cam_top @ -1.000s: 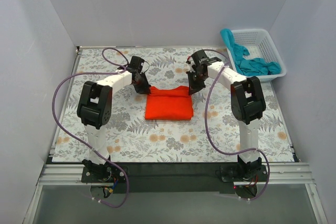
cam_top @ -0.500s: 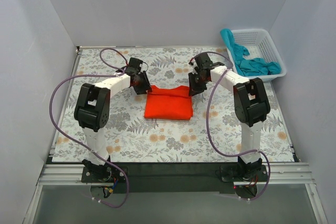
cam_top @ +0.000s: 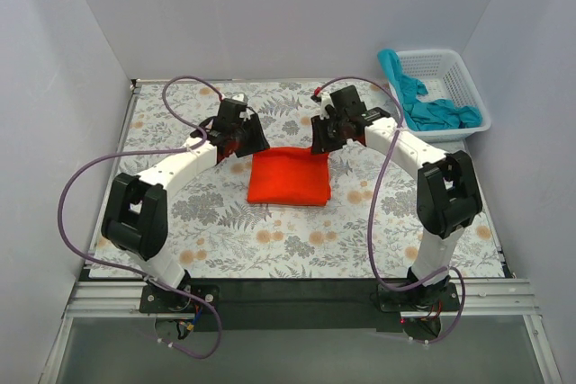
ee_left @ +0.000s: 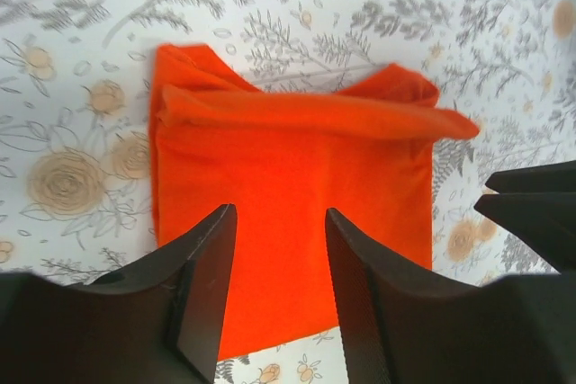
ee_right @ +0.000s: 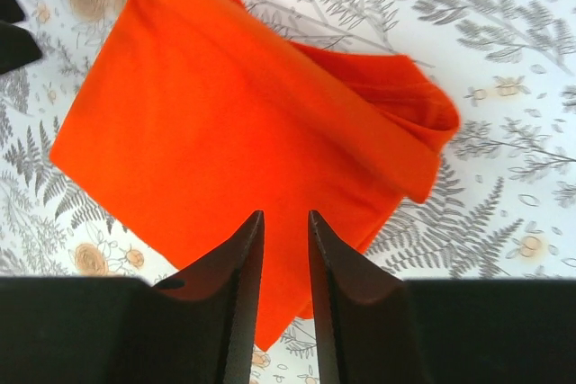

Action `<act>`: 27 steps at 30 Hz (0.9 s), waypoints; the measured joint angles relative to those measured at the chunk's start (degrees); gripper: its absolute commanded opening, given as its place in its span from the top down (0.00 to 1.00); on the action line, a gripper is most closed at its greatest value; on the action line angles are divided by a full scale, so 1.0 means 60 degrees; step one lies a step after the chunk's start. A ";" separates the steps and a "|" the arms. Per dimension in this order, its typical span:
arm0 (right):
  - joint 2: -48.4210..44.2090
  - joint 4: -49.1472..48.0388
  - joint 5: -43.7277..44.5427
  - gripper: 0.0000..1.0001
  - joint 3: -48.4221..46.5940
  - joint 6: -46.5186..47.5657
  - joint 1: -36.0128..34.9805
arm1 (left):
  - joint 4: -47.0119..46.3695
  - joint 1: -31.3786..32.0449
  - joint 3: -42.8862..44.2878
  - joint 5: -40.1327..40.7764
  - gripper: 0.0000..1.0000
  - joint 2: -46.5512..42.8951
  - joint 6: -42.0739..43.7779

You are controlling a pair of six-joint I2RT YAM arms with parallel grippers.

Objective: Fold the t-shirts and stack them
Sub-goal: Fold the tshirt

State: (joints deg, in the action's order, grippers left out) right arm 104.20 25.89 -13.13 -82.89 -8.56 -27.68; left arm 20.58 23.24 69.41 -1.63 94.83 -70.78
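The orange-red t-shirt [cam_top: 289, 177] lies folded into a rough rectangle in the middle of the table, with a rolled fold along its far edge [ee_left: 306, 110]. My left gripper [cam_top: 245, 139] hovers over its far left corner, open, nothing between the fingers [ee_left: 279, 213]. My right gripper [cam_top: 326, 138] hovers over the far right corner, jaws parted a little and empty [ee_right: 285, 215], with the shirt [ee_right: 225, 123] lying free beneath. The teal t-shirt [cam_top: 430, 107] sits crumpled in the white basket, one end draped over its left rim.
The white lattice basket [cam_top: 468, 78] stands at the far right, over the corner of the floral table cover [cam_top: 225, 231]. Grey walls close in the table on three sides. Purple cables loop out from both arms.
Both grippers have opened and let go of the orange-red shirt's far corners. They have risen and drawn back slightly toward the far side. The shirt stays flat.
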 measured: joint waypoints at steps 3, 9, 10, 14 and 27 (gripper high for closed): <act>0.0204 -0.0106 -0.0404 0.71 0.0135 0.0189 -0.0095 | -0.0189 0.0186 -0.0259 -0.0299 0.64 0.0255 0.0033; 0.1220 -0.0357 -0.0761 0.72 -0.0051 0.0382 0.0117 | -0.0368 0.0091 0.0222 -0.0339 0.67 0.2113 0.0051; 0.1475 -0.0408 -0.0798 0.72 -0.0157 0.0393 0.0193 | -0.0390 0.0051 0.0452 -0.0335 0.67 0.2495 0.0047; 0.2408 -0.0517 -0.0962 0.72 -0.0692 0.0339 0.0641 | -0.0484 -0.0204 0.1570 -0.0481 0.62 0.3530 -0.0091; 0.1147 -0.0998 -0.1246 0.53 0.0062 -0.0321 0.1315 | -0.0423 -0.0499 0.0484 -0.0882 0.22 0.2109 -0.0415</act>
State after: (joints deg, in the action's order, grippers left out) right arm 111.09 19.90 -20.60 -82.52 -10.48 -19.79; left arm 18.04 20.25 72.31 -6.92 107.48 -73.28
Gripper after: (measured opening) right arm 0.443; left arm 0.722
